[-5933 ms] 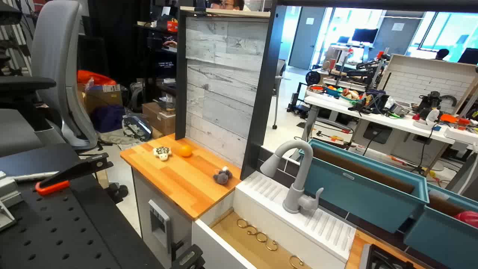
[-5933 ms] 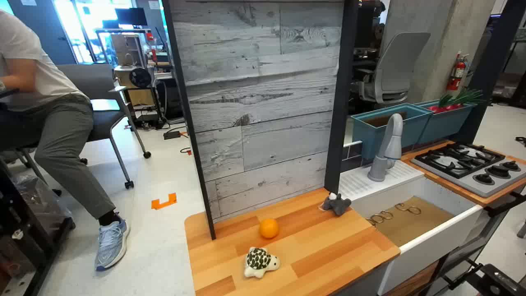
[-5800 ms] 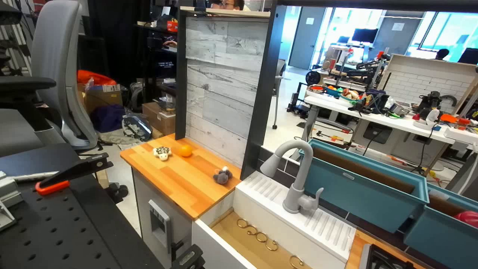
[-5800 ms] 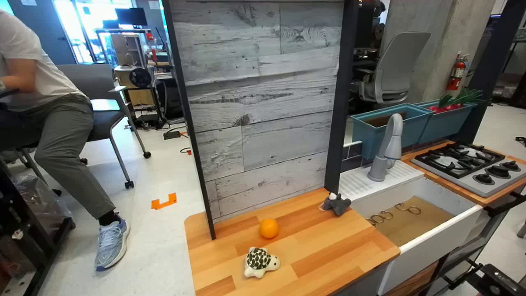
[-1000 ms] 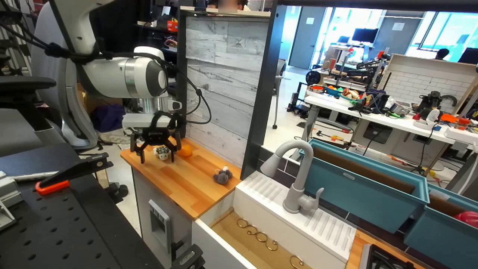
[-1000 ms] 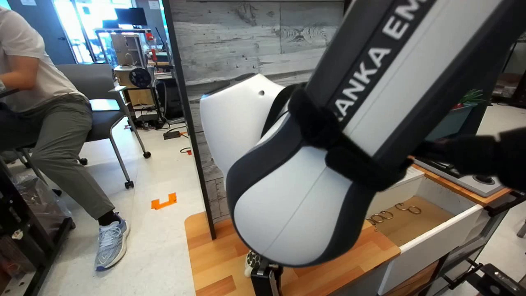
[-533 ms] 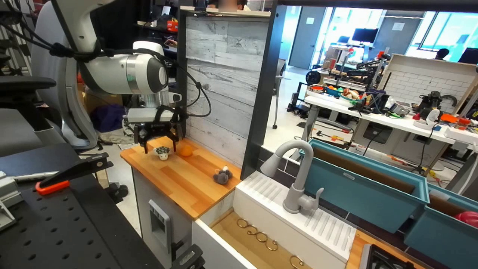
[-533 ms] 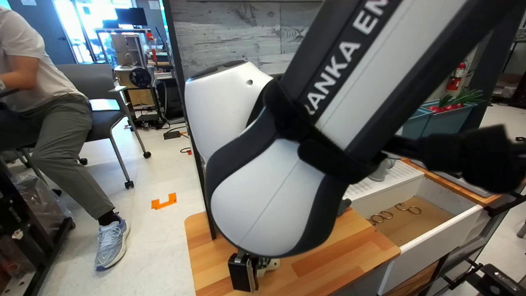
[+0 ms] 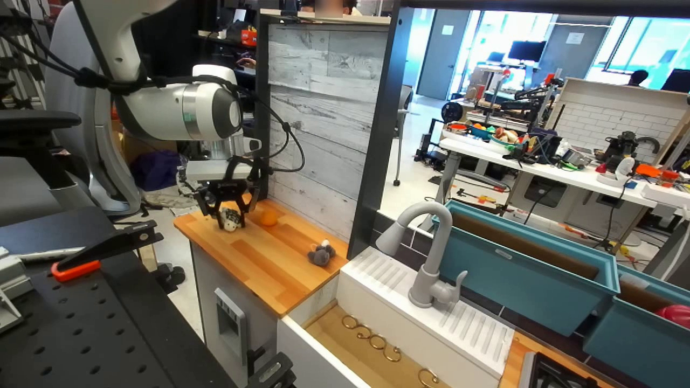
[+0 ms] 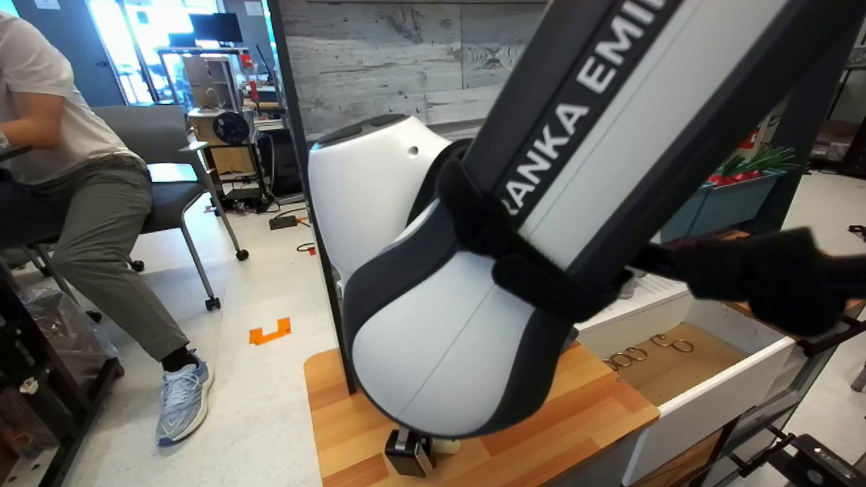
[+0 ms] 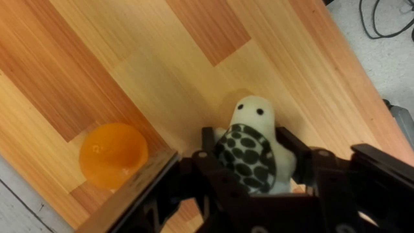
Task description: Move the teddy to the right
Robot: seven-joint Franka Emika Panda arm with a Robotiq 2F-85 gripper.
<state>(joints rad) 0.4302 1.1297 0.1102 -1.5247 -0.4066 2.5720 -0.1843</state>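
Observation:
The teddy is a small cream-white toy with a dark-spotted back and two black eyes. It shows in the wrist view as teddy [image 11: 249, 149] and in an exterior view as teddy [image 9: 230, 220], low at the wooden counter's far end. My gripper [image 11: 244, 131] has one black finger against each of its sides, shut on it around the spotted body. The same gripper [image 9: 232, 224] points downward in an exterior view. Another exterior view shows only a pale bit of the teddy [image 10: 446, 446], since the arm covers the rest. Whether it touches the wood I cannot tell.
An orange ball [image 11: 111, 155] lies close beside the gripper, toward the grey plank wall [image 9: 323, 108]. A dark grey toy [image 9: 322, 253] sits near the sink [image 9: 323, 353] at the other end of the counter [image 9: 264, 253]. A grey faucet [image 9: 434, 253] rises behind the sink.
The arm came into view over the counter during the last several seconds. Over the last half second the hand lowered slightly and its fingers came together on the teddy, which turned a little.

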